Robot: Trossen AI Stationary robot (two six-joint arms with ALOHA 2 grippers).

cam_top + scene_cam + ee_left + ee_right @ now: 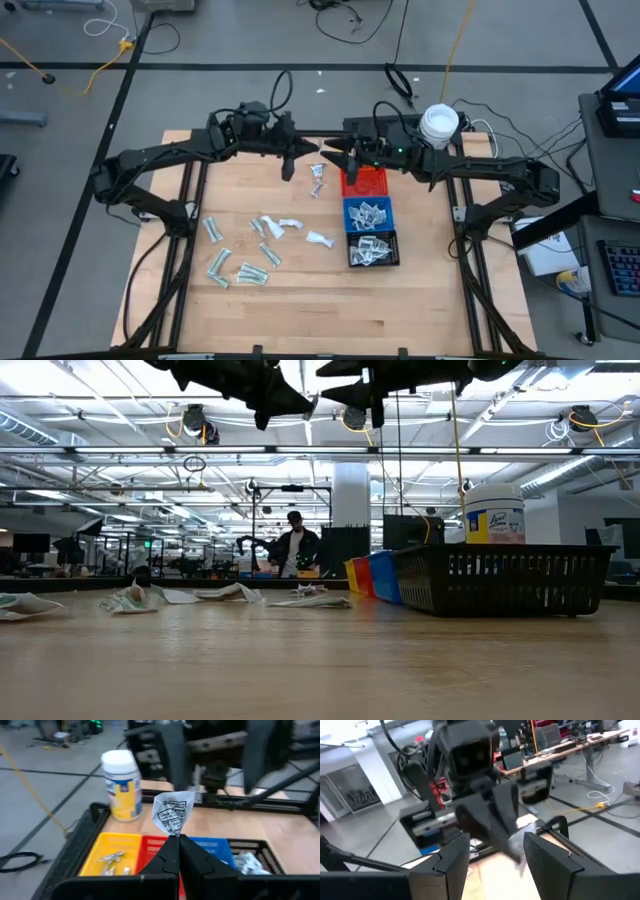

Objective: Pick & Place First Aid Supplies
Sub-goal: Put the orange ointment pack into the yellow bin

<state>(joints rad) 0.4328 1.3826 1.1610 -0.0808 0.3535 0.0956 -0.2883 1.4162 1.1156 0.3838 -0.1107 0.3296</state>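
- The left gripper (177, 842), just above centre in the high view, is pinched tight on one sachet (172, 814), a crinkled white packet with dark print that stands up from the fingertips.
- The step looks like a transfer in mid-air: the sachet is lifted well off the table (300, 300) and hangs near the row of bins, not yet over any one of them that I can be sure of.
- The right gripper (492, 852) faces the left one at upper centre, its fingers part open around the sachet; it appears to be taking it over.
- Next, I judge, the left arm must pass the sachet across; the thin foil edge gives little to grip.
- The bins sit in a row: yellow bin (107, 847) with a few packets, red bin (364, 183), blue bin (367, 215) holding pale sachets, and a black bin (373, 248) with more.
- Loose packets (245, 255), flat, pale green and white, lie scattered at lower left on the wooden top.
- A white jar (121, 785) with a yellow label stands behind the bins.
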